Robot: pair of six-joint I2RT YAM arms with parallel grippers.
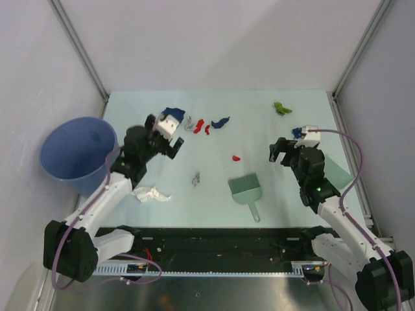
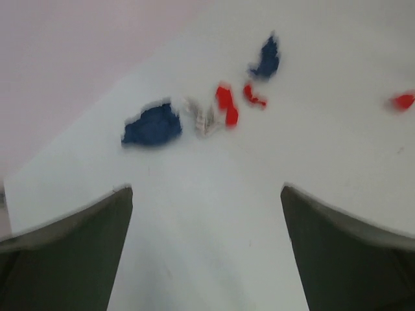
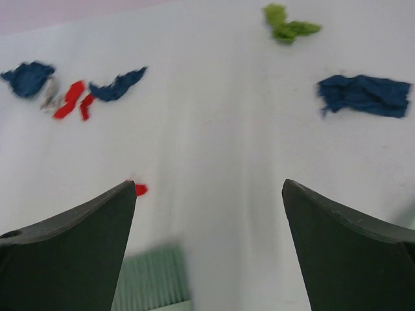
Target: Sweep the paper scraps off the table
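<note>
Pale table (image 1: 259, 129): paper scraps (image 2: 152, 125) lie beyond left fingers (image 2: 65, 259) and right fingers (image 3: 350, 253); both pairs spread wide, empty.

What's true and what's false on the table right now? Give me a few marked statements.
1. The brush lies on the table between the two arms. True.
2. The left arm's jaws grip a red scrap. False: the left gripper has open, empty jaws.
3. The green scrap lies far right, apart from the red scraps. True.
4. The bucket stands on the right. False: the blue bucket is at the left edge.
5. The right gripper is open. True.
</note>
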